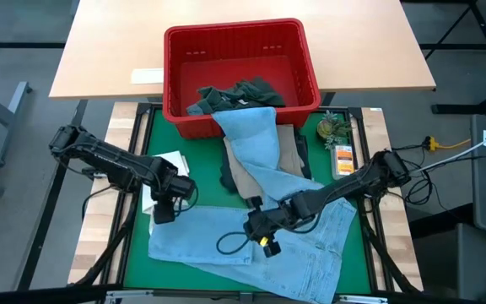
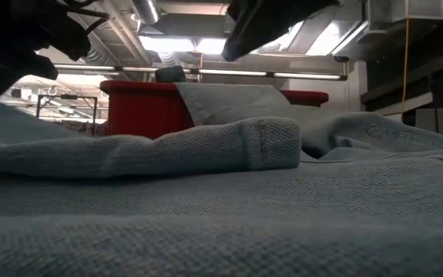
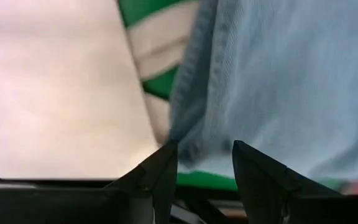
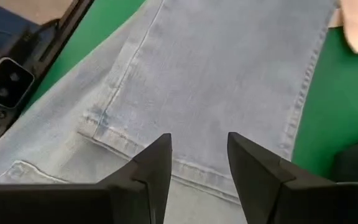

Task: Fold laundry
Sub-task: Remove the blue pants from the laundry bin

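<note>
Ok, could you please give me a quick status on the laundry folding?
Left pincer and right pincer open, empty, over the light blue jeans. One leg trails into red basket.

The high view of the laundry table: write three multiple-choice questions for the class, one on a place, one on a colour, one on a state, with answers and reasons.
1. Where is the light blue jeans' leg end?
A. draped over the basket's front rim
B. on the floor
C. rolled up on the mat

2. What colour is the basket?
A. white
B. red
C. yellow

3. How is the right hand?
A. shut on the jeans
B. open, above the jeans
C. inside the basket

Answers: 1 A, the denim runs up from the mat over the rim. 2 B, its walls are plainly red. 3 B, denim shows in the gap between its fingers.
</note>
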Controlling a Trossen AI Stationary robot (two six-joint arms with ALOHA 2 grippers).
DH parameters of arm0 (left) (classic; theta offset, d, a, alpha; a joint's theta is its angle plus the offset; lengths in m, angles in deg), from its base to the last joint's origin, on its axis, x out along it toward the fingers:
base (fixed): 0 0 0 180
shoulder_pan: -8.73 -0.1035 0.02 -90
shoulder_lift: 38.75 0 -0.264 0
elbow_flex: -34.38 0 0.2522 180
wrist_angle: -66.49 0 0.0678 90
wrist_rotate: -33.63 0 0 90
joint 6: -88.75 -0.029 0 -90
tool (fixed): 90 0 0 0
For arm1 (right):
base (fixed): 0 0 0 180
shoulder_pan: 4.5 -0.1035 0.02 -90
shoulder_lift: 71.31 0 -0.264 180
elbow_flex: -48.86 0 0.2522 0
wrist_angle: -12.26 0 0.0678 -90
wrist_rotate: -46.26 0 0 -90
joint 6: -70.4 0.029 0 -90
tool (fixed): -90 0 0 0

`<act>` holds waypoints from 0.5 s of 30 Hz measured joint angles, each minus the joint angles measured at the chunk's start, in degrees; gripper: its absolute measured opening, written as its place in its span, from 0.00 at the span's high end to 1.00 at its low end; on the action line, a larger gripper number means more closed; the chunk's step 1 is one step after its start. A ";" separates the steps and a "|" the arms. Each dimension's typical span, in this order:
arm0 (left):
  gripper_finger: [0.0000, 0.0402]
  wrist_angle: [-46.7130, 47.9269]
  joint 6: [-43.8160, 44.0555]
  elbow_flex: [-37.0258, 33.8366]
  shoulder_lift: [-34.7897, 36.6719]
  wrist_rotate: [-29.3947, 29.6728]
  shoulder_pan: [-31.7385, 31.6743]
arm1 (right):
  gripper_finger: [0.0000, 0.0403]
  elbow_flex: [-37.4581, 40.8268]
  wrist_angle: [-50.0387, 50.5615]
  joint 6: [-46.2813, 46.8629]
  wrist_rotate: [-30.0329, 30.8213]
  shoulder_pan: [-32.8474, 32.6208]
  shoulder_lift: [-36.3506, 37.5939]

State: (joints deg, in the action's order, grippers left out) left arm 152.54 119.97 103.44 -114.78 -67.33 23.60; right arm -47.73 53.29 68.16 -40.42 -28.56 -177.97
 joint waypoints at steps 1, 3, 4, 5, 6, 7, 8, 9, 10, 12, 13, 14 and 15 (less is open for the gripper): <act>0.63 -0.49 0.17 -0.02 0.00 1.58 0.35 | 0.61 0.00 -0.06 0.00 0.10 -0.16 -0.42; 0.63 -1.65 0.68 -0.02 0.00 3.26 0.78 | 0.61 0.00 -0.09 0.00 0.12 -0.45 -1.41; 0.63 -2.01 1.01 -0.02 0.00 3.24 0.84 | 0.61 0.00 -0.17 0.00 0.12 -0.47 -2.01; 0.63 -2.16 1.10 -0.02 0.00 2.85 0.84 | 0.61 0.00 -0.11 0.00 0.12 -0.47 -2.57; 0.63 -2.16 1.16 -0.02 0.00 2.03 0.84 | 0.61 0.00 -0.09 0.00 0.20 -0.39 -3.17; 0.63 -2.15 1.27 -0.02 0.21 0.96 0.84 | 0.61 0.02 -0.16 0.03 0.62 -0.34 -3.59; 0.63 -2.27 1.35 -0.04 0.64 -0.41 0.93 | 0.61 0.02 -0.20 0.18 1.33 -0.21 -3.86; 0.63 -2.48 1.58 -0.04 1.12 -1.53 1.09 | 0.61 0.04 -0.28 0.25 2.07 0.05 -3.96; 0.63 -2.91 2.05 -0.04 1.70 -2.49 1.23 | 0.61 0.04 -0.50 0.26 2.68 0.14 -3.96; 0.63 -4.01 4.14 -0.04 2.88 -3.69 1.72 | 0.61 0.04 -0.86 0.26 3.16 0.17 -3.96; 0.63 -4.86 5.78 -0.04 3.60 -4.01 2.04 | 0.61 0.04 -0.96 0.28 3.17 0.19 -3.96; 0.63 -5.95 7.80 -0.04 4.31 -4.02 2.46 | 0.61 0.04 -1.23 0.28 3.18 0.14 -3.96; 0.63 -7.48 10.26 -0.04 4.97 -3.98 2.99 | 0.61 0.04 -1.50 0.28 3.16 0.13 -3.96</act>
State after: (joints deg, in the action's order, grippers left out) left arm 145.06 130.23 103.40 -109.81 -71.31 26.59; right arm -47.68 51.79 68.45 -37.25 -28.44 -181.94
